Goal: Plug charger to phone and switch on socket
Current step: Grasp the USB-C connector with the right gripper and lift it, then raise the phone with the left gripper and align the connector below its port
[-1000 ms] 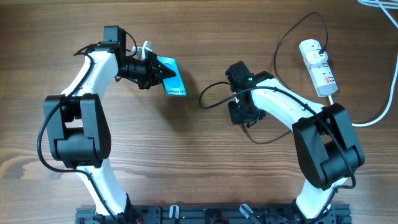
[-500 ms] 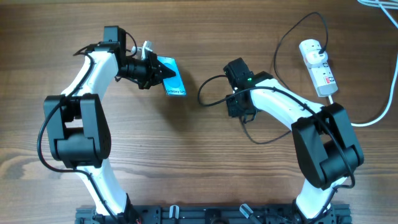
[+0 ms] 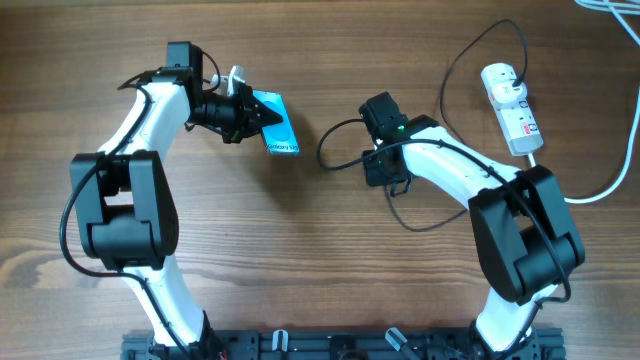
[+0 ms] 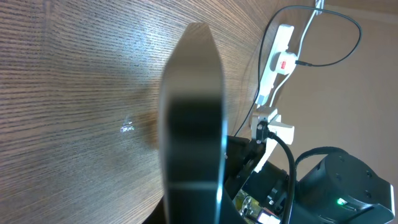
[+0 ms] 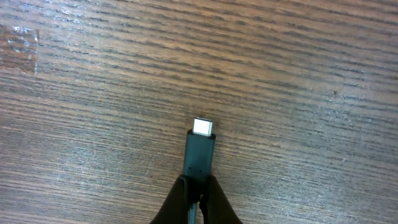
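Right wrist alone reveals right hand pinching charger; left hand grips phone.

Each arm is built of smooth white links joined by black housings. The left arm and the right arm each have a large, blocky black joint near the middle. On the left arm a thin black cable loops beside this joint. A small green light glows on the black wrist of the right arm. The right gripper has black fingers that narrow toward the tips. Both arms are mounted on a black rail.
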You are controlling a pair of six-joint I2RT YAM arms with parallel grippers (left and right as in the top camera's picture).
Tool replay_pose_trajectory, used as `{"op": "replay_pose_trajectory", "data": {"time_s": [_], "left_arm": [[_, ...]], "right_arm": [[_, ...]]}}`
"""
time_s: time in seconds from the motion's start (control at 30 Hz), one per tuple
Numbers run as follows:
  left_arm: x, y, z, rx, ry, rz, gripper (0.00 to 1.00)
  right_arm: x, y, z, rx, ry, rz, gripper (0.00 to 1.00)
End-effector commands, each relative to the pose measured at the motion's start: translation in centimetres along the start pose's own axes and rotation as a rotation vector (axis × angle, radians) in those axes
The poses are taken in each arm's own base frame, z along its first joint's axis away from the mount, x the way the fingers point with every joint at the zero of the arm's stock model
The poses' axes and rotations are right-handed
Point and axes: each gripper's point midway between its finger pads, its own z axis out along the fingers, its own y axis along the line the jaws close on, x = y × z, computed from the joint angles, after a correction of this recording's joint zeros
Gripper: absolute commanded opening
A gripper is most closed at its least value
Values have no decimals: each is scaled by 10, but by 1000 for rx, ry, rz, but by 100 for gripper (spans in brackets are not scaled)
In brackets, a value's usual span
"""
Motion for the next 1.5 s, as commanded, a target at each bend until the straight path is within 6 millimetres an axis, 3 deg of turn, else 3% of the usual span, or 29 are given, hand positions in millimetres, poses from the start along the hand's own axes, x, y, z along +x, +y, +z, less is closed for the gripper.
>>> {"op": "replay_pose_trajectory", "data": {"time_s": [0.0, 0.47, 0.6, 0.7, 0.8, 1.0, 1.07, 1.23, 1.37, 1.47], "left_arm": [[5, -17, -8, 33, -7, 50, 4], [-2, -20, -8, 44, -31, 76, 4], [-3, -21, -8, 44, -32, 78, 4], [-4, -23, -9, 55, -34, 89, 4], [-2, -43, -12, 170, -14, 145, 4], [-1, -84, -29, 387, 9, 283, 4], [-1, -91, -34, 393, -7, 321, 4], [0, -117, -53, 387, -68, 355, 4], [3, -134, -65, 363, -117, 341, 4], [11, -144, -62, 336, -131, 356, 4]], "right_arm": [[22, -7, 26, 35, 82, -8, 4], [20, -5, 25, 26, 75, -33, 4], [16, 5, 20, -35, 59, -96, 4], [8, 21, 1, -130, 23, -144, 4], [0, 46, -38, -297, -41, -181, 4], [2, 97, -129, -737, -128, -221, 4], [5, 105, -146, -823, -131, -232, 4], [19, 127, -176, -1043, -78, -251, 4], [16, 128, -179, -1053, -67, -204, 4], [12, 136, -188, -1067, -89, -196, 4]]}}
